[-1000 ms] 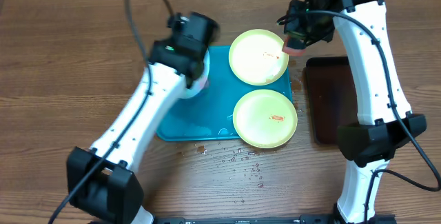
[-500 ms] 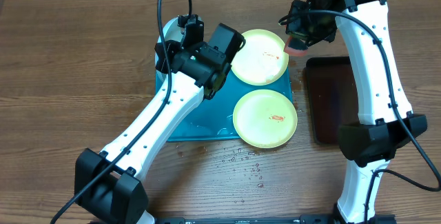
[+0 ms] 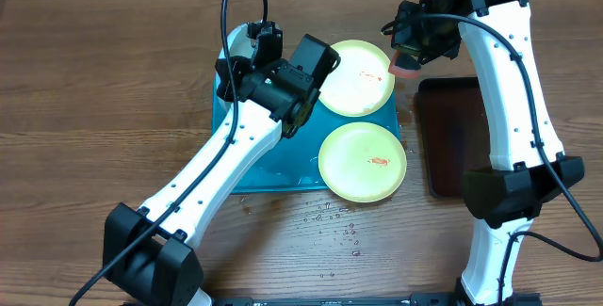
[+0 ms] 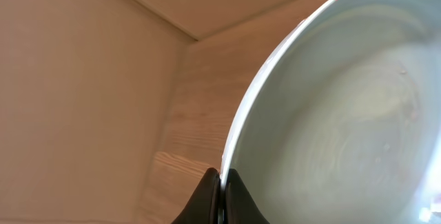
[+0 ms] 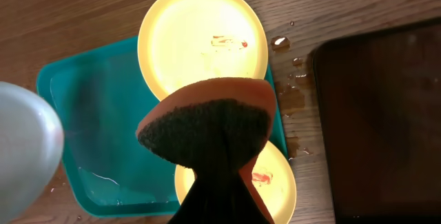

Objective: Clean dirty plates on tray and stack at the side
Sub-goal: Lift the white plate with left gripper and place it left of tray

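- Carrying everything else: one wooden table [image 3: 94,108], wet in front of the tray.
- Lying at the table's middle: one turquoise tray [image 3: 287,160], glistening with water, partly hidden under the left arm.
- Sitting just right of it, apart from it: one narrower dark brown tray [image 3: 452,136].
- Counting three dirty plates in all, two lying flat and one lifted.
- Resting on the turquoise tray's far right corner: a far yellow-green plate [image 3: 358,78], overhanging the rim, with small red smears near its centre.
- Resting on the near right corner: a near yellow-green plate [image 3: 363,162], jutting past the front rim, with one red smear.
- Held tilted above the tray's far left corner: one light blue plate [image 4: 344,114], its rim pinched between the closed-down fingers of the left gripper [image 4: 220,191].
- Hanging above the far plate's right edge: one orange sponge [image 5: 207,120] with a dark scouring face, clamped tight in the right gripper [image 5: 219,182].
- Scattered on the wood before the tray: many small water droplets [image 3: 330,221].
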Tool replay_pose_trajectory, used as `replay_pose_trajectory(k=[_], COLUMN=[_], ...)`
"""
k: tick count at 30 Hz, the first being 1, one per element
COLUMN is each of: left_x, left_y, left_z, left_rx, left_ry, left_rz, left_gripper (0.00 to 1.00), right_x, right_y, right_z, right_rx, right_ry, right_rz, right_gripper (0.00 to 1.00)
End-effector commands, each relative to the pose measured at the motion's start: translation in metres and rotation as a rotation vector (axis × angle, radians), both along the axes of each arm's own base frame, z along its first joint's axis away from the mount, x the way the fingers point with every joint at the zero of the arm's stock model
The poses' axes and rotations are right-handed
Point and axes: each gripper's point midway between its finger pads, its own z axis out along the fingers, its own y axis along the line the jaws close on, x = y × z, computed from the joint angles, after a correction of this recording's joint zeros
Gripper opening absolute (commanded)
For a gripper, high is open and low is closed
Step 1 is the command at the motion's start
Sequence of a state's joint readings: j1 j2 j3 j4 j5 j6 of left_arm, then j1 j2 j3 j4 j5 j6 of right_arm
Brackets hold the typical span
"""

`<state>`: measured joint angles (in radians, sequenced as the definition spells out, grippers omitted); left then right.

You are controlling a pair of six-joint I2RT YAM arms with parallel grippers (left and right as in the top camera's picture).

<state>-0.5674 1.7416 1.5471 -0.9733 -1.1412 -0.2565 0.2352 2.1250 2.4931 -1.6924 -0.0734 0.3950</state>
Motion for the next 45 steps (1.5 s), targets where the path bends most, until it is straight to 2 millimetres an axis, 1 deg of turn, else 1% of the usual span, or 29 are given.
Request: replay_pose_trajectory(k=[1,4,6,7,11,14,16,18,20,21,26,30,34,35,38,39,42,45], left_x=[0.002,0.001,0.0,0.0,0.001,-0.003,-0.012,-0.023,-0.032,-0.037,-0.054,-0.054,-0.051,-0.051,-0.053,-0.054,-0.058,-0.057], left_y=[0.001,0.006,0.018,0.026,0.071,0.114,0.149,0.18,0.202,0.212,0.238,0.241,0.243,0.244,0.249,0.251,0.253,0.251], left_z=[-0.024,-0.054,-0.071,-0.076,-0.092,-0.099,-0.108,-0.12,-0.134,-0.144,-0.177,-0.19,-0.196,-0.196,-0.196,-0.196,-0.197,-0.196], left_rx=[-0.156,-0.352,-0.494,-0.552,-0.808,-0.954,-1.004,-1.04,-1.078,-1.108,-1.138,-1.116,-1.105,-1.101,-1.072,-1.063,-1.043,-1.035], left_ry=[0.069,0.181,0.249,0.268,0.299,0.271,0.244,0.212,0.18,0.163,0.115,0.102,0.079,0.076,0.073,0.074,0.087,0.102], left_rz=[-0.011,-0.006,0.022,0.041,0.133,0.223,0.309,0.384,0.437,0.453,0.506,0.475,0.463,0.464,0.481,0.488,0.505,0.48], left_gripper=[0.04,0.04,0.04,0.04,0.04,0.05,0.04,0.04,0.04,0.04,0.04,0.04,0.05,0.06,0.2,0.23,0.27,0.3], right_x=[0.0,-0.001,-0.001,-0.001,-0.001,-0.001,-0.001,-0.001,-0.001,-0.001,-0.001,-0.001,-0.001,-0.002,-0.001,-0.001,-0.001,-0.001], right_y=[-0.002,-0.002,-0.002,-0.002,-0.002,-0.002,-0.002,-0.002,-0.002,-0.002,-0.002,-0.002,-0.002,-0.002,-0.002,-0.002,-0.002,-0.002], right_z=[0.019,0.019,0.019,0.019,0.019,0.019,0.019,0.019,0.019,0.019,0.019,0.019,0.019,0.019,0.019,0.019,0.019,0.019], right_rx=[0.006,0.005,0.004,0.004,0.004,0.004,0.004,0.004,0.005,0.004,0.004,0.004,0.004,0.004,0.004,0.004,0.004,0.004], right_ry=[-0.057,-0.054,-0.054,-0.054,-0.054,-0.054,-0.054,-0.054,-0.055,-0.055,-0.054,-0.055,-0.054,-0.054,-0.054,-0.054,-0.054,-0.054], right_rz=[-0.001,0.003,0.006,0.006,0.006,0.006,0.006,0.006,0.007,0.007,0.007,0.007,0.007,0.007,0.007,0.007,0.007,0.007], right_gripper=[0.04,0.04,0.04,0.04,0.04,0.04,0.04,0.04,0.04,0.04,0.04,0.04,0.04,0.04,0.04,0.04,0.04,0.04])
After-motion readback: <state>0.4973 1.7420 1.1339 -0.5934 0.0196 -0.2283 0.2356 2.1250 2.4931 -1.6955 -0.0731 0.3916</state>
